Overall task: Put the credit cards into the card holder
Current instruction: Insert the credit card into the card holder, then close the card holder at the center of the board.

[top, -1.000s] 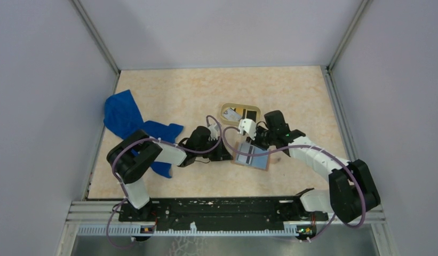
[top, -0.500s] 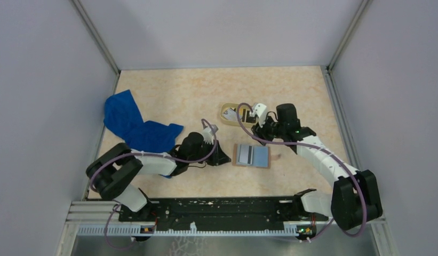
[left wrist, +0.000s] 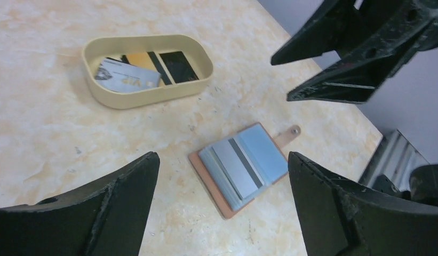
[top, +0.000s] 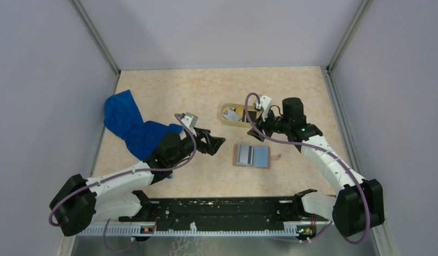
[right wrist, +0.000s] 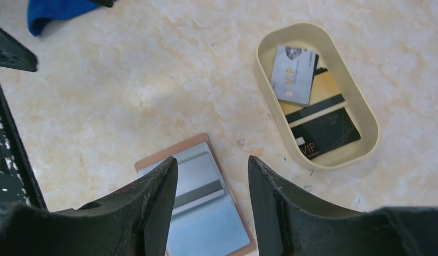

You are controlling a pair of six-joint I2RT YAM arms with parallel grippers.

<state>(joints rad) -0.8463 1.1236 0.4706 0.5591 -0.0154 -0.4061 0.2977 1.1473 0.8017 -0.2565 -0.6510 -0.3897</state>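
Left gripper [top: 211, 144] hangs above the table with its jaws spread wide and nothing between them. In the overhead view the card holder [top: 252, 156] lies at about 3 o'clock from it, near but not touched. The right gripper [right wrist: 212, 160] is also parted and empty, poised above the table at about 1 o'clock of the holder and just beside the tan oval tray [top: 224, 118].

The holder lies opened flat, grey-blue face up, and a light grey card with a dark stripe [left wrist: 237, 166] sits squarely on that face. Whether it is fully tucked into a slot cannot be told.

The tray sits at about 11 o'clock of the holder. It holds a silver VIP card [right wrist: 294, 74] uppermost at one end, a gold card [right wrist: 324, 89] partly under it, and a black VIP card [right wrist: 326, 133] at the other end. A blue cloth [top: 132, 125] lies well apart, at about 10 o'clock of the left gripper.

By my reading, one card is placed and the step in hand is fetching another from the tray. The right gripper is better placed for that. The move calls for dropping inside the rim and catching a thin card by its edge. The silver one looks easiest, as it overlaps its neighbour. The left gripper may need to steady the holder for the insertion.
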